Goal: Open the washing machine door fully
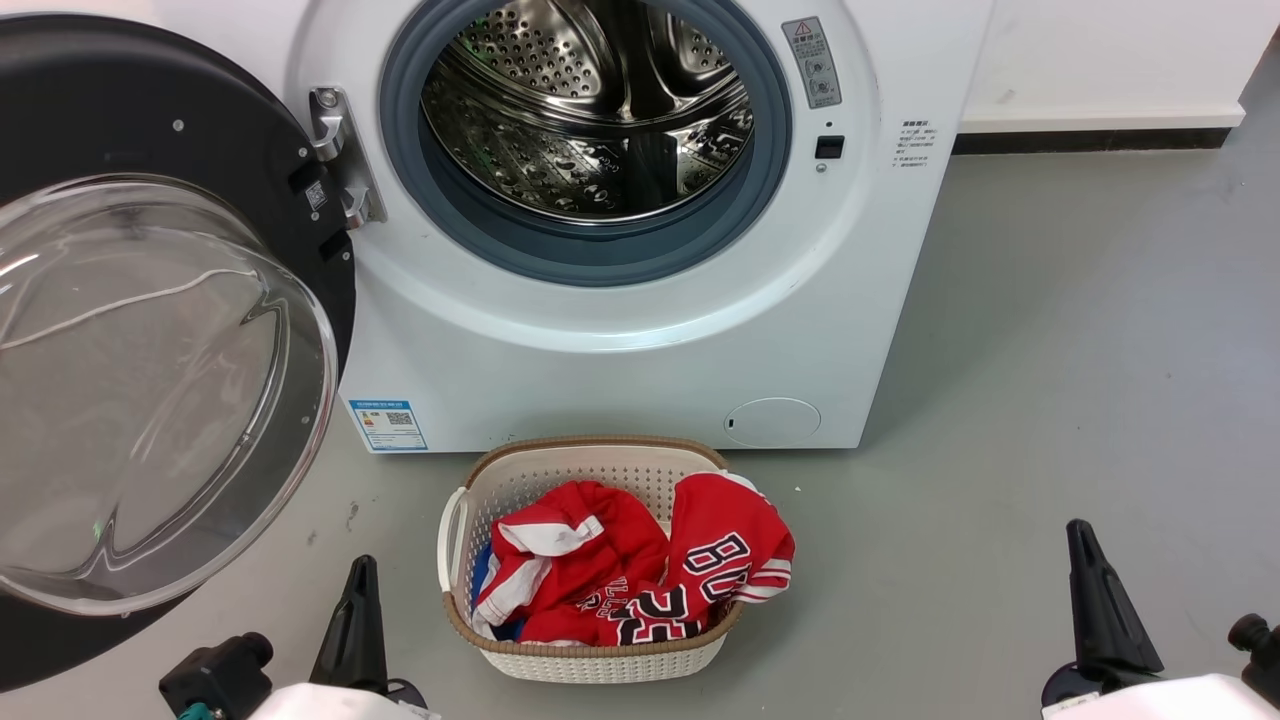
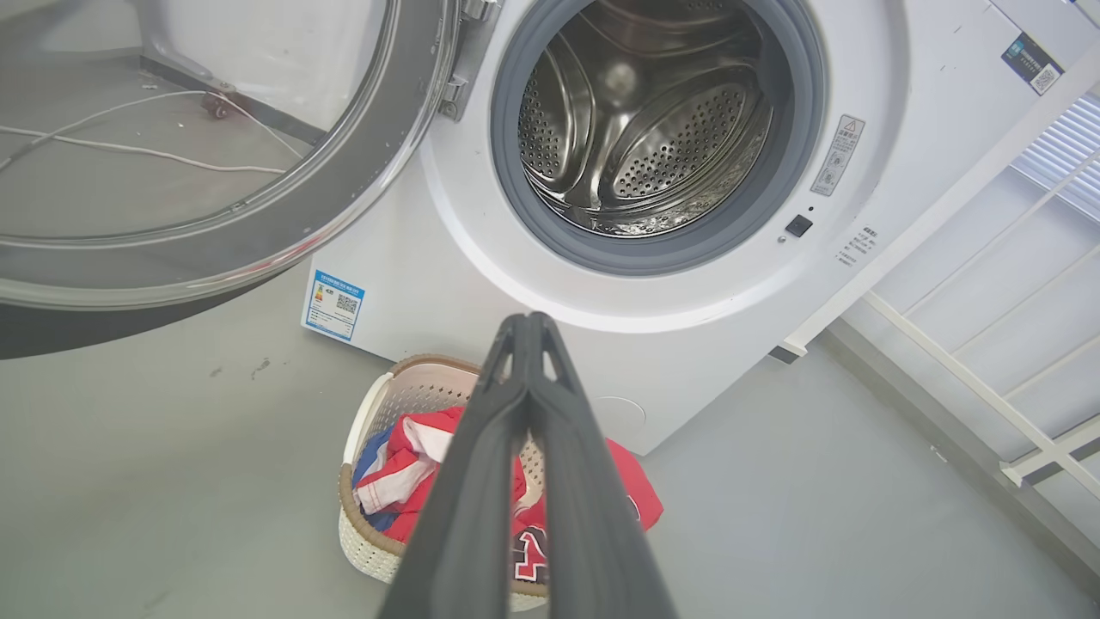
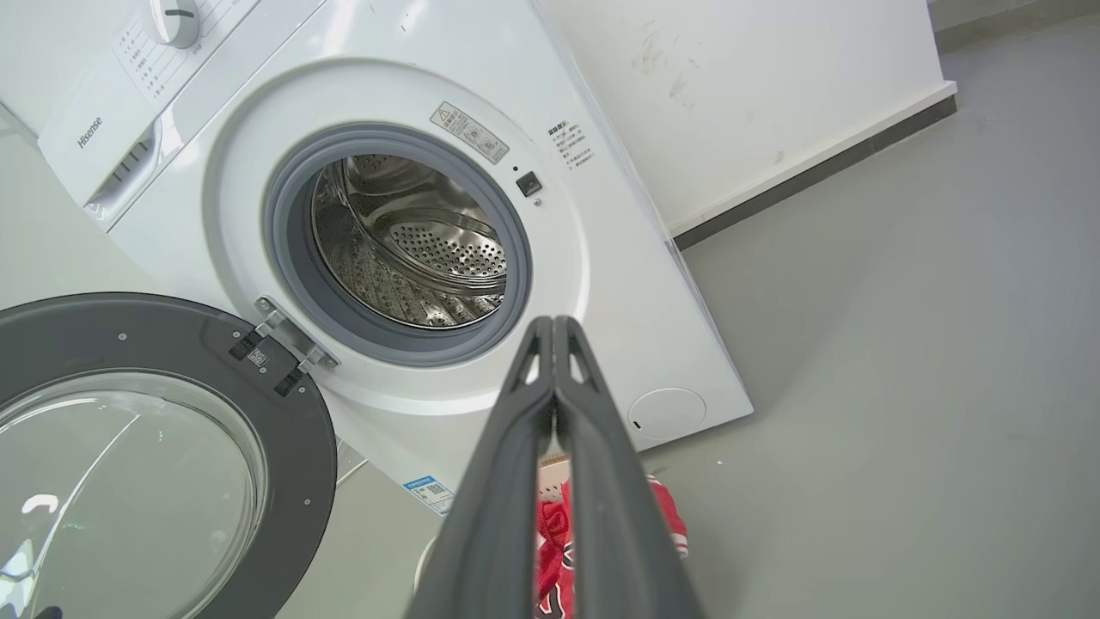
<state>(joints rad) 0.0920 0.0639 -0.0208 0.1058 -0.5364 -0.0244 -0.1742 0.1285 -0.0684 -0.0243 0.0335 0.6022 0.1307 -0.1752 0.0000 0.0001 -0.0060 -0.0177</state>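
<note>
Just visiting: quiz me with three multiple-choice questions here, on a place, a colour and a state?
1. The cream perforated plastic laundry basket stands: A) on the grey floor before the big white washing machine; B) inside the drum; C) atop it.
2. The crumpled clothes in it are mostly: A) green; B) red; C) yellow.
3. The round glossy black glass-centred door is: A) shut; B) swung open; C) removed.
Answers: 1A, it sits on bare floor; 2B, red fabric; 3B, it hangs aside on its hinge.
</note>
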